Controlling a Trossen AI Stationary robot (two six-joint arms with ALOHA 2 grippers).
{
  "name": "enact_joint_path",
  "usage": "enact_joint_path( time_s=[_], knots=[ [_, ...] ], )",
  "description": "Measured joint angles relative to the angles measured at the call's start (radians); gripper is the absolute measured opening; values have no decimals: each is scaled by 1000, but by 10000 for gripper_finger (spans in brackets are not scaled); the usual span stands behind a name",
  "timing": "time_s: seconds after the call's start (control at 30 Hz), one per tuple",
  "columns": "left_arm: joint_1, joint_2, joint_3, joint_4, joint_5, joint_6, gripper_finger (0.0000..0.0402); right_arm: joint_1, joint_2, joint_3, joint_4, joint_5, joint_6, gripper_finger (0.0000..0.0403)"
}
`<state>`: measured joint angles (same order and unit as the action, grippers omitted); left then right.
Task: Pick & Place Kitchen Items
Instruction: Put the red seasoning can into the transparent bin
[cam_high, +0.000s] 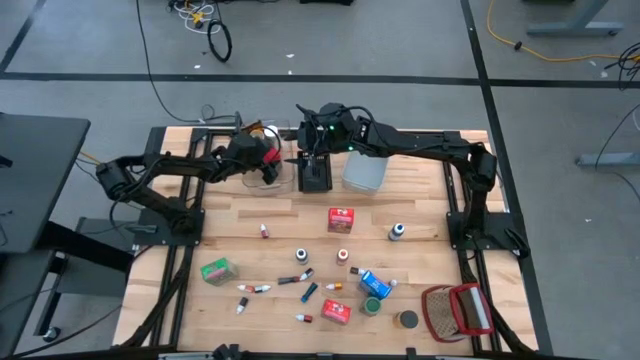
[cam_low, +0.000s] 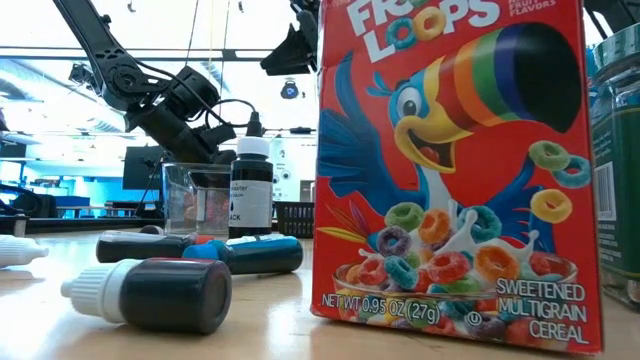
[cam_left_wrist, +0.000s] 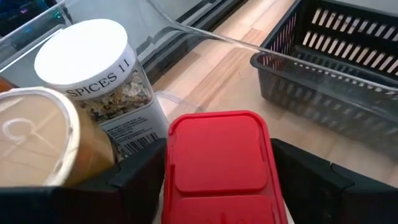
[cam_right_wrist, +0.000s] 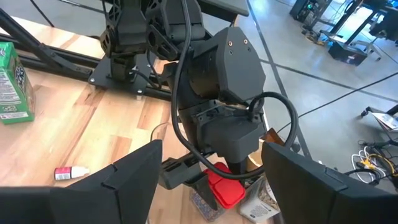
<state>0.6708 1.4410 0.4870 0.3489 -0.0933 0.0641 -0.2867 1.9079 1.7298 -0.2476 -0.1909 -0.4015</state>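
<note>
My left gripper (cam_high: 268, 155) reaches down into the clear bin (cam_high: 262, 172) at the table's far side. Its fingers (cam_left_wrist: 137, 180) stand close on either side of a red-lidded container (cam_left_wrist: 217, 155). Beside that container in the bin stand a white-lidded spice jar (cam_left_wrist: 99, 81) and a tan-lidded jar (cam_left_wrist: 31, 137). My right gripper (cam_right_wrist: 211, 162) hovers open and empty above the black bin (cam_high: 315, 178), pointing toward the left gripper. Other kitchen items lie scattered over the near half of the table, among them a red box (cam_high: 341, 219) and a green box (cam_high: 216, 270). My left gripper's fingers flank the two sides of the red lid (cam_left_wrist: 177, 162), coming slanting down from the table's left. Whether they touch it cannot be told. The container stands upright inside the clear bin.
A grey-blue bin (cam_high: 363, 172) stands right of the black bin. A red-and-white wire basket (cam_high: 458, 310) lies at the near right corner. Small bottles, tubes and cans lie around (cam_high: 372, 285); a cereal box (cam_low: 450, 160) stands close before the low camera.
</note>
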Motion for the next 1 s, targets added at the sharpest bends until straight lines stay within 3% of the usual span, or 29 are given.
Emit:
enact_joint_path(
  time_s=[0.17, 0.37, 0.57, 0.8, 1.0],
  knots=[
    [-6, -1, 0, 0, -8, 0, 285, 0, 0, 0, 0, 0, 0, 285],
    [-21, -1, 0, -2, -101, 5, 257, 0, 0, 0, 0, 0, 0, 285],
    [-30, -1, 0, 15, -117, -249, 236, 0, 0, 0, 4, 0, 0, 285],
    [-30, -1, 0, 49, -110, -271, 281, 0, 0, 0, 38, -4, 0, 285],
    [-36, -4, 3, 69, -29, -213, 305, 0, 0, 0, 38, -10, 11, 285]
  ],
)
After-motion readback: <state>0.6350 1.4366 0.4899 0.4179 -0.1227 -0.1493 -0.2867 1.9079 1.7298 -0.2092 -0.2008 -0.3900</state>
